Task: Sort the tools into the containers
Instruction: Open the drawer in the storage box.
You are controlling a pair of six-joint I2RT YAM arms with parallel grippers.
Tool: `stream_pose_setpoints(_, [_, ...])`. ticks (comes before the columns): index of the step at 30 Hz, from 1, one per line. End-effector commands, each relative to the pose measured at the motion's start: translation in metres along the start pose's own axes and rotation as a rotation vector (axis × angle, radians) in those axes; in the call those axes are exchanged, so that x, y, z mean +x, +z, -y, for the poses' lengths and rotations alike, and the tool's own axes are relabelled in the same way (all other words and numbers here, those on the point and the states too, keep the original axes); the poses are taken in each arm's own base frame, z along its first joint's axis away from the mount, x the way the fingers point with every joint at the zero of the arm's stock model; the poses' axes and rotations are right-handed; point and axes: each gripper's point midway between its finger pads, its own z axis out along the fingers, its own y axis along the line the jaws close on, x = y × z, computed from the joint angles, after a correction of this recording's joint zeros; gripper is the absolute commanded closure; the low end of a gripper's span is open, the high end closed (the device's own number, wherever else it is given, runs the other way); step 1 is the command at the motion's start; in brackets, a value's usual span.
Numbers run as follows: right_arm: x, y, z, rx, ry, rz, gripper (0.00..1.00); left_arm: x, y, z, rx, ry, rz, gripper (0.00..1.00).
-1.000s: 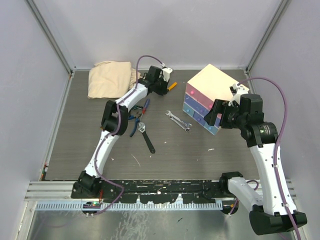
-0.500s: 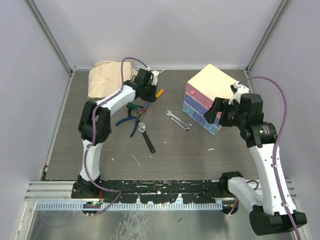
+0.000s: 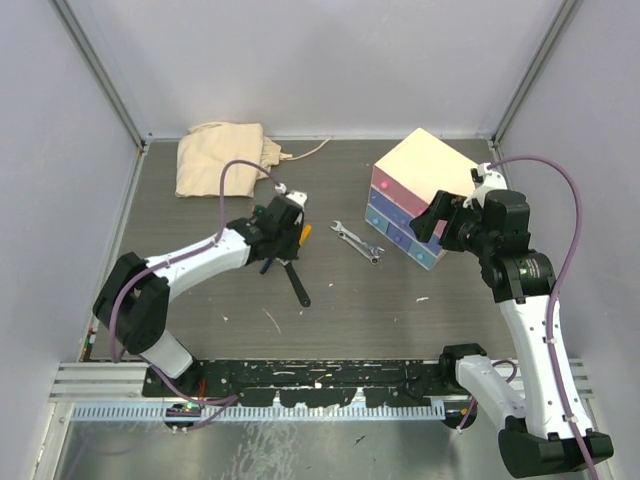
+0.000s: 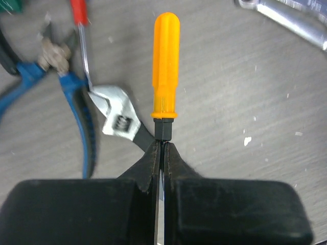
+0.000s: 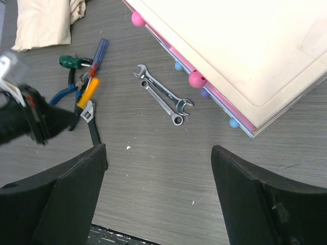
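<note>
Table (image 3: 400, 300): dark grey wood-grain, walled in on three sides.

Chest (image 3: 425, 165): cream box at far right, set at an angle. Stacked drawers face the table's middle, all pushed in. Pink drawer (image 5: 197, 79) on top, blue ones beneath.

Cloth (image 3: 220, 155): beige, crumpled, far left corner.

Right gripper (image 5: 158, 150): fingers spread wide, nothing between them. It hangs above the table just in front of the chest.

Left gripper (image 4: 161, 148): low over the tool cluster left of centre. Jaws almost together, pinching the orange-handled screwdriver (image 4: 166, 61) by the dark collar below its handle. Handle points away from the wrist. Cannot tell if it is off the table.

Adjustable wrench (image 4: 118, 120): flat on the table, black handle running under the left gripper, silver head just left of the orange handle.

Blue-handled pliers (image 4: 76, 112): left of the wrench head, touching or nearly so.

Two spanners (image 5: 163, 94): silver, side by side, between the cluster and the chest, well apart from both.

Blue-and-red screwdriver (image 5: 98, 55) and green-handled screwdriver (image 5: 69, 62): far edge of the cluster.
</note>
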Motion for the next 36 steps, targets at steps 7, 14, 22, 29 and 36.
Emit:
stream_pose_setpoints(7, [-0.009, -0.004, 0.004, 0.024, 0.055, 0.097, 0.12, 0.041, -0.002, 0.03, -0.047, -0.134, 0.08, 1.0])
stream_pose_setpoints(14, [-0.011, -0.004, 0.012, 0.07, 0.067, 0.116, 0.1, 0.058, 0.018, 0.043, -0.034, -0.122, 0.029, 0.9])
stream_pose_setpoints(22, [-0.032, -0.005, 0.038, 0.229, 0.073, 0.191, 0.07, 0.058, 0.016, 0.048, -0.013, -0.119, 0.019, 0.68])
stream_pose_setpoints(29, [-0.091, 0.007, 0.047, 0.331, 0.068, 0.299, 0.05, 0.039, -0.019, 0.058, 0.064, -0.125, 0.06, 0.54])
stream_pose_setpoints(36, [-0.138, 0.025, 0.096, 0.405, 0.167, 0.375, 0.04, 0.029, -0.058, 0.048, 0.067, -0.13, 0.11, 0.43])
